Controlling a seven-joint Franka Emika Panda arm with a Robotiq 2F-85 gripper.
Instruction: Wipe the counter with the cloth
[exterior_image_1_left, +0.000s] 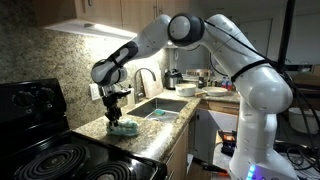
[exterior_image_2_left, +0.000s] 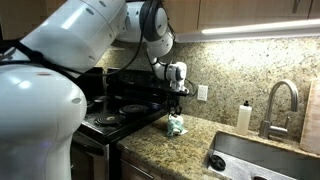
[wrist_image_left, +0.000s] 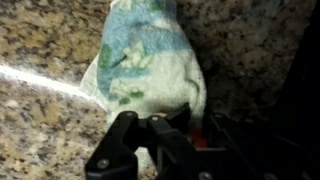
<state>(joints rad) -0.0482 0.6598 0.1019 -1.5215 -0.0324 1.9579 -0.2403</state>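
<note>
The cloth (wrist_image_left: 150, 60) is a white towel with blue and green print, bunched on the speckled granite counter (wrist_image_left: 40, 120). In both exterior views it lies between the stove and the sink, as a small pale heap (exterior_image_1_left: 123, 127) (exterior_image_2_left: 176, 126). My gripper (wrist_image_left: 170, 125) points straight down onto it, fingers closed together on the cloth's near edge. It shows in both exterior views directly above the cloth (exterior_image_1_left: 116, 103) (exterior_image_2_left: 177, 100).
A black stove (exterior_image_1_left: 50, 150) (exterior_image_2_left: 125, 110) borders the counter on one side, a steel sink (exterior_image_1_left: 160, 105) (exterior_image_2_left: 250, 160) with a tall faucet (exterior_image_2_left: 283, 100) on the other. A soap bottle (exterior_image_2_left: 243, 117) stands by the backsplash. Dishes (exterior_image_1_left: 190, 78) sit beyond the sink.
</note>
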